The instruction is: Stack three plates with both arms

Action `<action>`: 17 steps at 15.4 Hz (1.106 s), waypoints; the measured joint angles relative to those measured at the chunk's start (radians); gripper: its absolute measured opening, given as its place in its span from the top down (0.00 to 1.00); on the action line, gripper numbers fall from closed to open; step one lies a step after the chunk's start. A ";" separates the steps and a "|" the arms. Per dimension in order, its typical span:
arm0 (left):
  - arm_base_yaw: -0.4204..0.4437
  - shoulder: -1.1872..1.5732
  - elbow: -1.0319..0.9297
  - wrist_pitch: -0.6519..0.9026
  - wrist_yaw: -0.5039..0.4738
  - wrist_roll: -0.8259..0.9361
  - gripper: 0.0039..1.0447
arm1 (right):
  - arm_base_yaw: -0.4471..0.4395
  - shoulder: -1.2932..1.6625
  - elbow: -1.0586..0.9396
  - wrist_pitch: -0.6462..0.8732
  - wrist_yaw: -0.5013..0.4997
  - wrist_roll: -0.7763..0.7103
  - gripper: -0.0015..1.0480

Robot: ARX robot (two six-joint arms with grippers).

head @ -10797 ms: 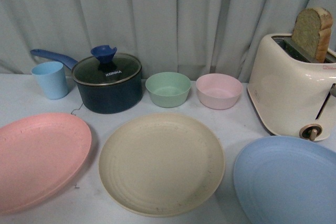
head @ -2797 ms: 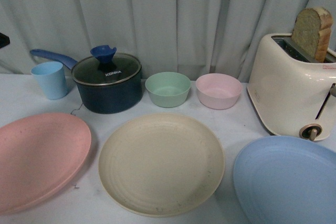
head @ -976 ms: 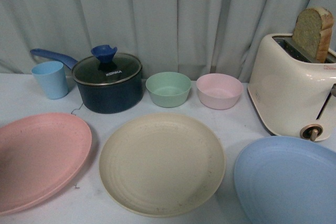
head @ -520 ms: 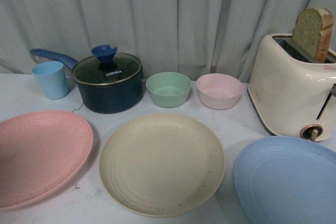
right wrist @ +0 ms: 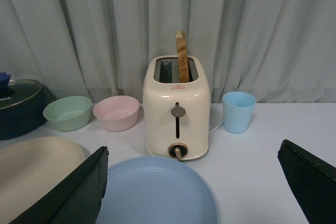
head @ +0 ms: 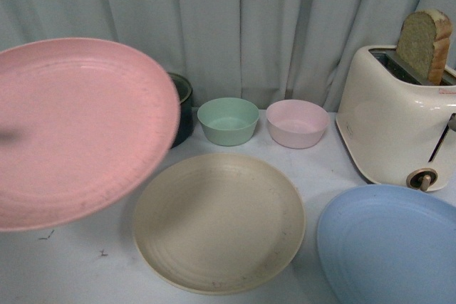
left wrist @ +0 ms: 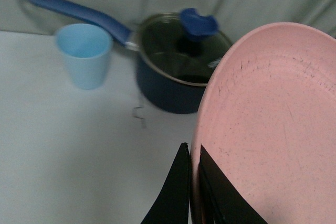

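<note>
Gripping the pink plate [left wrist: 273, 129] by its rim, your left tool [left wrist: 192, 150] has its two black fingers [left wrist: 176, 192] pinched tight, one on each face of the plate. In the front view you see that plate [head: 78, 129] held up off the worktop [head: 85, 268] on the left side and tilted, hiding most of the dark saucepan [head: 182, 101] behind it. The left wrist view shows the saucepan [left wrist: 173, 82] with its blue lid knob and a blue cup [left wrist: 84, 55] beside its handle.

The cream plate [head: 217, 222] lies flat on the worktop in the middle, just in front of the green bowl [head: 228, 120] and the pink bowl [head: 297, 122]. The light blue plate [head: 392, 247] lies flat to the right, near the foot of the toaster [head: 395, 115], which holds a slice of bread [head: 424, 44].

Your right tool [right wrist: 193, 153] is spread wide and holds nothing. It hangs over the near edge of the light blue plate [right wrist: 157, 190], facing the toaster [right wrist: 177, 106].
</note>
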 joint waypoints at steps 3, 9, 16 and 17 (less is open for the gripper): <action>-0.200 -0.060 -0.068 0.041 -0.025 -0.056 0.98 | 0.000 0.000 0.000 0.000 0.000 0.000 0.06; -0.472 0.133 -0.071 0.187 -0.185 -0.152 0.98 | 0.000 0.000 0.000 0.000 0.000 0.000 0.06; -0.526 0.363 0.052 0.243 -0.277 -0.232 0.98 | 0.000 0.000 0.000 0.000 0.000 0.000 0.06; -0.520 0.390 0.067 0.240 -0.283 -0.234 0.98 | 0.000 0.000 0.000 0.000 0.000 0.000 0.06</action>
